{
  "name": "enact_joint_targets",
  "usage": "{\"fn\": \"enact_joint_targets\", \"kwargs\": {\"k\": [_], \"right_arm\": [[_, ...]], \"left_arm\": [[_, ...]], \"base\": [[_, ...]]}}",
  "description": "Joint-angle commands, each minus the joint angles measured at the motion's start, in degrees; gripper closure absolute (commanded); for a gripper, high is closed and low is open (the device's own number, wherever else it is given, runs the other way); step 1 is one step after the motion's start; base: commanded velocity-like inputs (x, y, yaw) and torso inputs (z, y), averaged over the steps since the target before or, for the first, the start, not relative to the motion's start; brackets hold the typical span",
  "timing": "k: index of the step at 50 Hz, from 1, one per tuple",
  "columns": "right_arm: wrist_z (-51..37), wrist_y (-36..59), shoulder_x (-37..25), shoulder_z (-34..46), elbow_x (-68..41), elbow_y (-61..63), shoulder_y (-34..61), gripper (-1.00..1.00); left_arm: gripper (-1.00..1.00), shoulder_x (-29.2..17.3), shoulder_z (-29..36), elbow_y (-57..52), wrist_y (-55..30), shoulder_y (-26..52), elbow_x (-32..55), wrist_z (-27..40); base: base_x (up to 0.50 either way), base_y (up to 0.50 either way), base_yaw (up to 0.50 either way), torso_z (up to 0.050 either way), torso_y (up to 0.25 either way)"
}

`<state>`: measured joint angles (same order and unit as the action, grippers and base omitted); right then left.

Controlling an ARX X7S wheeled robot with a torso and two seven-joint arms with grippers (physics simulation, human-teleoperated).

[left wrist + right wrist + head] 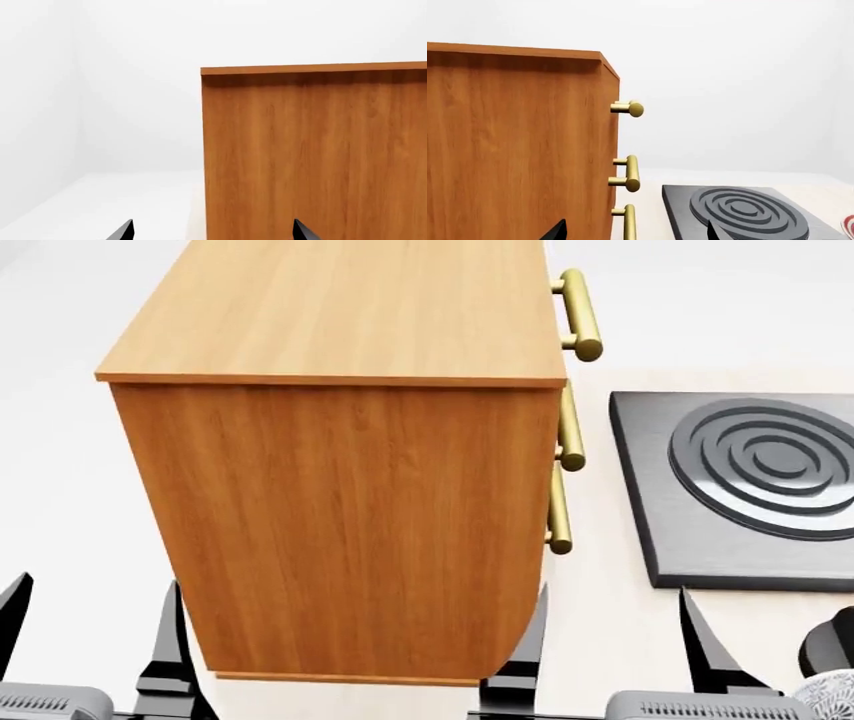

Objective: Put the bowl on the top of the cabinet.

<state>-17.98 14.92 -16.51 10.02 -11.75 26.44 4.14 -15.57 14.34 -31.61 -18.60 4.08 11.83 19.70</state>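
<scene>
The orange-brown wood-grain cabinet (347, 510) stands right in front of me, its flat top bare and its brass bar handles (577, 315) on its right face. It fills much of the left wrist view (313, 150) and the right wrist view (514, 140). My left gripper (91, 640) is open and empty, low by the cabinet's left corner; its tips show in its wrist view (212, 229). My right gripper (611, 640) is open and empty, low by the cabinet's right corner, also in its wrist view (636, 230). A grey-patterned rim at the lower right corner looks like the bowl (830, 695), mostly cut off.
A black square stove plate (747, 490) with raised rings lies on the pale counter right of the cabinet, also in the right wrist view (740, 210). A dark round object (834, 640) sits beside the bowl. A red-striped plate edge (848, 225) shows far right.
</scene>
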Motion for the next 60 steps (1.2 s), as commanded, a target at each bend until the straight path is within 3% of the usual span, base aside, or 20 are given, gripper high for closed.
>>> {"fn": "enact_joint_targets", "kwargs": {"k": [1, 9, 10, 18, 28, 38, 44, 60], "right_arm": [[-1.9, 1.4, -0.1, -0.2, 1.0, 0.8, -0.4, -1.0], [-3.7, 7.5, -1.8, 0.6, 3.3, 4.7, -0.1, -1.0], [-3.1, 14.6, -2.1, -1.0, -0.4, 6.9, 1.6, -1.0], [-1.3, 29.5, -9.6, -2.8, -3.2, 19.1, 0.9, -1.0], [-0.3, 47.1, -14.3, -20.4, -16.7, 33.4, -2.6, -1.0], [-21.6, 40.1, -32.0, -19.7, -36.1, 33.4, -10.9, -1.0], [-23.8, 36.3, -35.5, -24.8, -40.1, 33.3, -18.0, -1.0], [-26.4, 34.2, -38.2, -22.2, -38.4, 32.4, -23.0, -1.0]], "left_arm": [[-1.0, -0.2, 0.0, 0.1, 0.1, -0.2, 0.4, 0.4], [-1.0, -0.4, 0.3, 0.1, 0.1, -0.1, 0.3, 0.6], [-1.0, -0.5, 0.3, 0.0, 0.0, -0.1, 0.4, 0.6], [-1.0, -0.8, 0.1, 0.6, 0.5, 0.0, 0.7, 0.4], [-1.0, -0.4, 0.6, 1.5, 0.3, 0.6, 1.0, 0.5], [-1.0, -0.8, 0.6, 0.6, 0.0, 0.3, 1.1, 1.0], [-1.0, -0.9, 1.1, 0.4, -0.4, 0.7, 0.7, 1.3], [-1.0, -1.1, 1.6, 0.8, -0.4, 1.0, 0.6, 1.8]], "base": [[0.0, 0.0, 0.0, 0.0, 0.0], [0.0, 0.0, 0.0, 0.0, 0.0], [0.0, 0.0, 0.0, 0.0, 0.0], [0.0, 0.0, 0.0, 0.0, 0.0], [0.0, 0.0, 0.0, 0.0, 0.0], [0.0, 0.0, 0.0, 0.0, 0.0], [0.0, 0.0, 0.0, 0.0, 0.0], [0.0, 0.0, 0.0, 0.0, 0.0]]}}
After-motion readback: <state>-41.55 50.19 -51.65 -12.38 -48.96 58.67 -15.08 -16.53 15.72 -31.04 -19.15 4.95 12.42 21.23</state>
